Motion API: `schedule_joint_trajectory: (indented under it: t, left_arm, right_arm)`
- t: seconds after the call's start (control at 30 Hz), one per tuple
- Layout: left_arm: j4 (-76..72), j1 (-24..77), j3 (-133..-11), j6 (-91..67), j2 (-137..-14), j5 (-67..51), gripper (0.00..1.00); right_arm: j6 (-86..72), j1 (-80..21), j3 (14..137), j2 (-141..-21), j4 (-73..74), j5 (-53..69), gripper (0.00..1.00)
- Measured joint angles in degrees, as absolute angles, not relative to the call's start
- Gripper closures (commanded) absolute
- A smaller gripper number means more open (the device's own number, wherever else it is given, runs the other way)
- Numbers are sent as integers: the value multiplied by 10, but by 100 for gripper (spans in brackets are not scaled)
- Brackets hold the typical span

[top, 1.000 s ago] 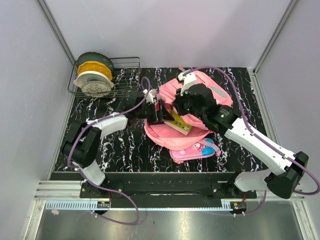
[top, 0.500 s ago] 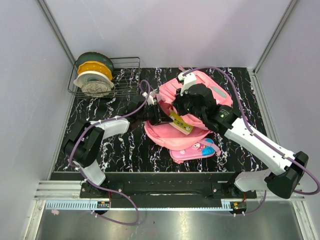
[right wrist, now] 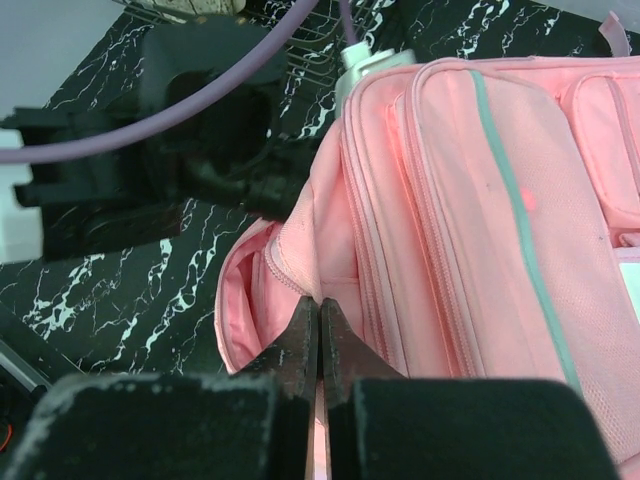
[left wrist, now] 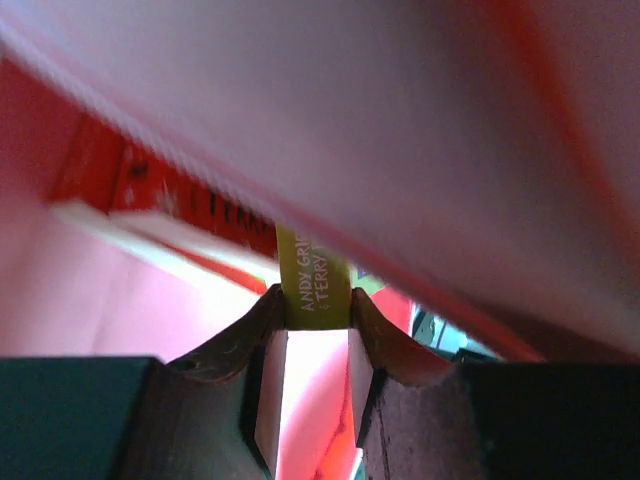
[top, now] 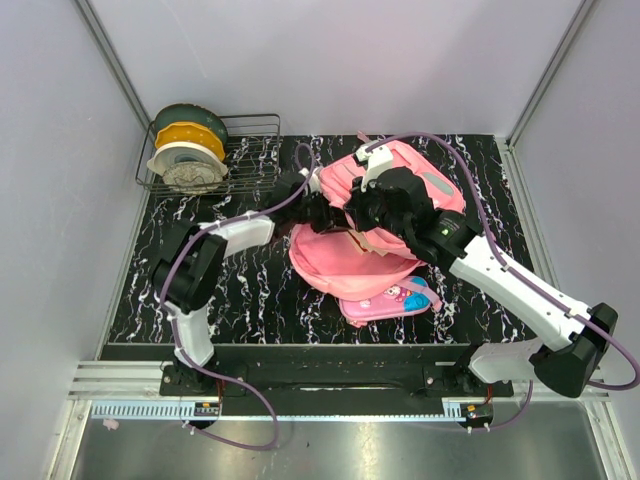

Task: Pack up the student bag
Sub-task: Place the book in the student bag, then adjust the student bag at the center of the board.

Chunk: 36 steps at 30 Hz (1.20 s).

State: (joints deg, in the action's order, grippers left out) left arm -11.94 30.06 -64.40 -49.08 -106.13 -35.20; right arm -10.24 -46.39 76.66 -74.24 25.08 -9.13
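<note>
From above: pink bag (top: 345, 265) flat at the middle of the counter (top: 240, 290), long axis running near-left to far-right, mouth gaping on its left side; left arm (top: 240, 230) reaching straight into that mouth, plainly the lower one; right arm (top: 500, 275) draped over the bag's top; pencil case (top: 385, 300) against the bag's near edge; wire rack (top: 255, 155) well off to the bag's far left.

Left wrist: left gripper (left wrist: 315, 300) deep inside the bag, clenched on the spine of a yellow book (left wrist: 313, 265); pink lining all round; red book (left wrist: 170, 195) in there too, just left of the yellow one; probably only a release and a straight pull back out needed.

Right wrist: right gripper (right wrist: 319, 320) pinched tight, seemingly on the fabric edge of the bag's mouth, propping it open; soft pink panels, mint stripe, zip seams; floppy cloth, apt to sag over the opening if dropped too soon.
</note>
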Motion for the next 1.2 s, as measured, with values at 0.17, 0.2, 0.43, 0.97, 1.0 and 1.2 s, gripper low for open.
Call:
schedule_joint_trajectory:
  t: [0.17,0.2,0.43,0.97,1.0,1.2]
  left_arm:
    - [-78,293,-721,-464,-1113,-369,63]
    - [-73,292,-726,-460,-1116,-371,53]
    - [-63,285,-718,-438,-1115,-372,1]
    - [-34,285,-476,-401,-758,-275,1]
    - [-20,285,-467,-397,-727,-260,1]
    - [56,278,-459,-366,-595,-164,1]
  right_arm:
    - [-102,-464,762,-736,249,-90,100]
    - [-102,-464,761,-735,248,-90,100]
    - [-103,-463,756,-731,247,-96,100]
    - [-130,-445,762,-779,231,-84,94]
    - [-132,-444,762,-781,230,-77,92]
    - [-155,-438,760,-798,209,-3,49]
